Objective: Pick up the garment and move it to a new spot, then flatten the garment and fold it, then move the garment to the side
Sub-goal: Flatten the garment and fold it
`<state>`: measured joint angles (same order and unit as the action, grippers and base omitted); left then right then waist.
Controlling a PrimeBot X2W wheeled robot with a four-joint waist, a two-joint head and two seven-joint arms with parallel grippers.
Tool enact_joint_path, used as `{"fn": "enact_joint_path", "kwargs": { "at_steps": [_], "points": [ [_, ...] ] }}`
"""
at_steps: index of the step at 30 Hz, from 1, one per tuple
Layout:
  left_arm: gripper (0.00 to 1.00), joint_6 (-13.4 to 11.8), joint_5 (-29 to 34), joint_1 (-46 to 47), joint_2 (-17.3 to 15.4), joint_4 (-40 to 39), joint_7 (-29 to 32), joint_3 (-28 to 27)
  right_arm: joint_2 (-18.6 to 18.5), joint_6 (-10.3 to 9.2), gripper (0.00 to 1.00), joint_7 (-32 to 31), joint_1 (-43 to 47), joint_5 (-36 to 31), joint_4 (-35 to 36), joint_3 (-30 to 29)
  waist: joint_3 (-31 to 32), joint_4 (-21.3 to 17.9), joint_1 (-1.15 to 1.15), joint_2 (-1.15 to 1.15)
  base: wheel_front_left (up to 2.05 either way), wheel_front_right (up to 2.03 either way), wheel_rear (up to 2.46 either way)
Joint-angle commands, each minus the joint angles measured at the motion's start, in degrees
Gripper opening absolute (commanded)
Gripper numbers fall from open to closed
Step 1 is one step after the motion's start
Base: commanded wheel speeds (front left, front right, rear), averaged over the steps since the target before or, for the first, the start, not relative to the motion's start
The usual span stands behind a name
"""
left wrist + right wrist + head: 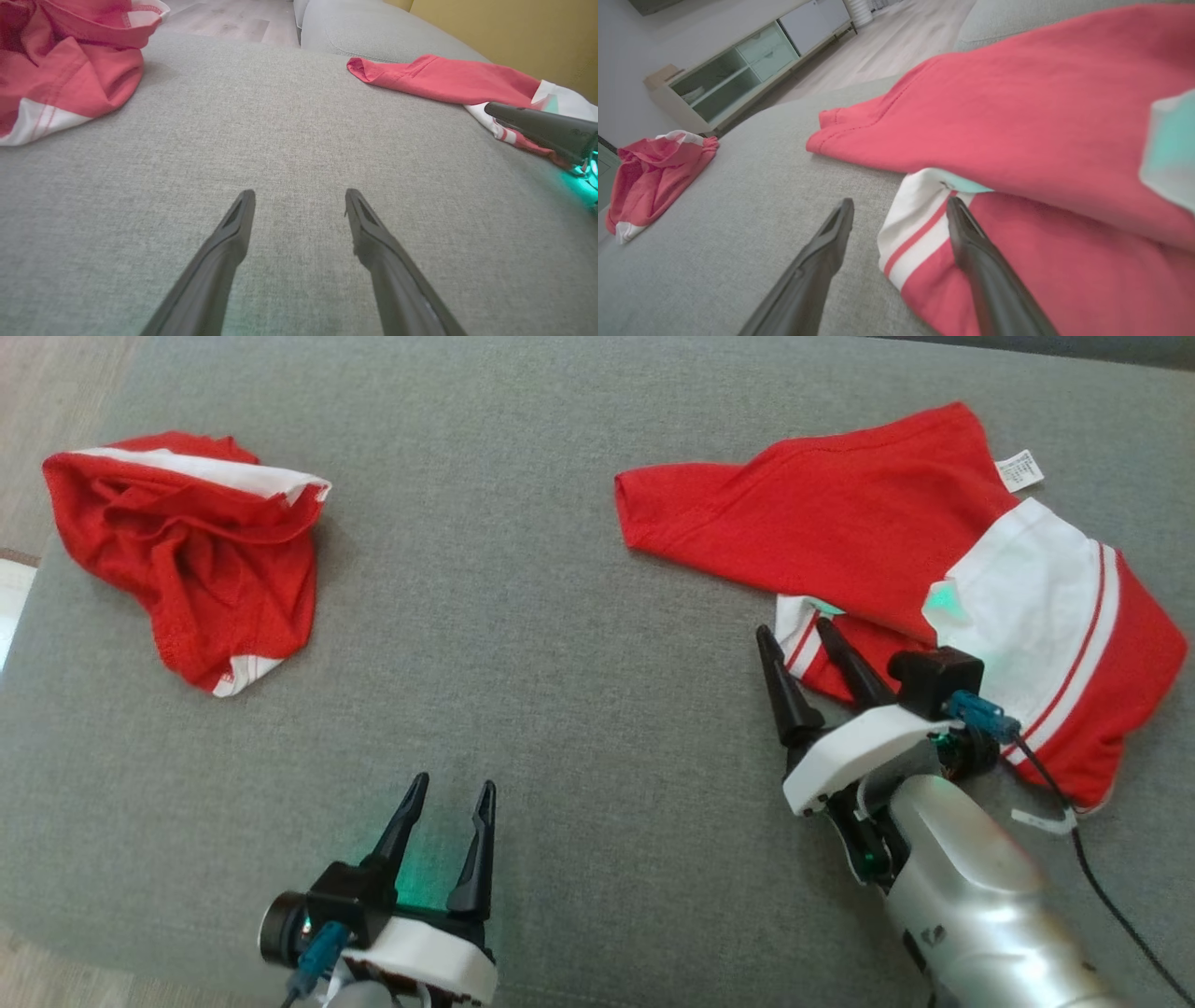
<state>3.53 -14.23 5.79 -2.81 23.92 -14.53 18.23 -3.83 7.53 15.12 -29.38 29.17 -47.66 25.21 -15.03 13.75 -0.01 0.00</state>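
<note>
The garment (840,513), red with white striped panels, lies crumpled and partly folded over itself at the right of the grey cushion (523,616). My right gripper (794,627) stands open at its near-left corner. In the right wrist view the right gripper (900,200) straddles the white striped hem (915,224), one finger over the cushion and one over the cloth, with nothing pinched. My left gripper (455,781) is open over bare cushion at the lower middle, far from the cloth. The left wrist view has the left gripper (299,191) open, with the garment (444,79) far to the right.
A second red and white garment (187,551) lies bunched at the cushion's far left. A white label (1019,471) sticks out of the garment's far edge. A black cable (1111,896) trails beside my right forearm. A low cabinet (738,70) stands on the floor beyond.
</note>
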Motion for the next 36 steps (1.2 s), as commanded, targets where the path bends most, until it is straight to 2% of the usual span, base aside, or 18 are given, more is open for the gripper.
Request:
{"fn": "enact_joint_path", "kwargs": {
  "at_steps": [1, 3, 4, 5, 6, 14, 19, 27, 36],
  "points": [
    [1.0, -0.1, -0.7, 1.3, -0.1, -1.0, -0.5, -1.7, 1.0, -0.04, 1.0, -0.1, 0.9, -0.3, -1.9, 1.3, -0.4, 0.6, 0.01, 0.0, 0.0, 0.0, 0.0],
    [1.0, 0.0, -0.8, 1.5, -0.1, -0.7, -0.5, -1.6, 1.0, -0.04, 1.0, -0.1, 0.0, -0.6, -2.9, 1.3, -0.6, 1.3, 0.01, 0.0, 0.0, 0.0, 0.0],
    [1.0, -0.1, -1.1, 1.6, -0.1, -0.7, -0.5, -1.7, 1.0, -0.04, 0.85, -0.1, -0.4, -0.7, -3.3, 1.3, -0.7, 1.6, 0.01, 0.0, 0.0, 0.0, 0.0],
    [1.0, -0.1, -1.2, 1.6, -0.1, -0.6, -0.5, -1.8, 1.0, -0.04, 0.29, -0.1, -0.8, -0.9, -3.8, 1.2, -0.8, 1.8, 0.01, 0.0, 0.0, 0.0, 0.0],
    [1.0, -0.2, -1.2, 1.6, -0.1, -0.7, -0.5, -1.9, 1.0, -0.04, 0.0, -0.1, -1.1, -1.4, -4.3, 1.0, -0.6, 2.1, 0.01, 0.0, 0.0, 0.0, 0.0],
    [1.0, -0.2, -1.2, 0.1, -0.1, -0.3, -0.5, -3.1, 1.0, -0.04, 0.0, -0.1, 0.7, -6.3, -2.2, -1.9, 2.3, 1.8, 0.01, 0.0, 0.0, 0.0, 0.0],
    [1.0, 0.2, -1.4, -1.1, -0.1, -0.5, -0.5, -3.8, -0.3, -0.04, 0.0, -0.1, 1.0, -10.2, 5.8, -3.5, 4.9, -0.1, 0.01, 0.0, 0.0, 0.0, 0.0],
    [1.0, 0.5, -1.3, -2.5, -0.1, -0.5, -0.5, -3.8, -6.2, -0.04, 0.0, -0.1, -5.2, -12.0, 18.1, -5.9, 8.9, -1.6, 0.01, 0.0, 0.0, 0.0, 0.0],
    [1.0, 0.5, -2.6, -3.8, -0.1, 0.3, -0.5, -3.3, -13.7, -0.04, 0.0, -0.1, -21.9, -13.0, 16.2, 1.1, 10.9, 2.3, 0.01, 0.0, 0.0, 0.0, 0.0]
  ]
}}
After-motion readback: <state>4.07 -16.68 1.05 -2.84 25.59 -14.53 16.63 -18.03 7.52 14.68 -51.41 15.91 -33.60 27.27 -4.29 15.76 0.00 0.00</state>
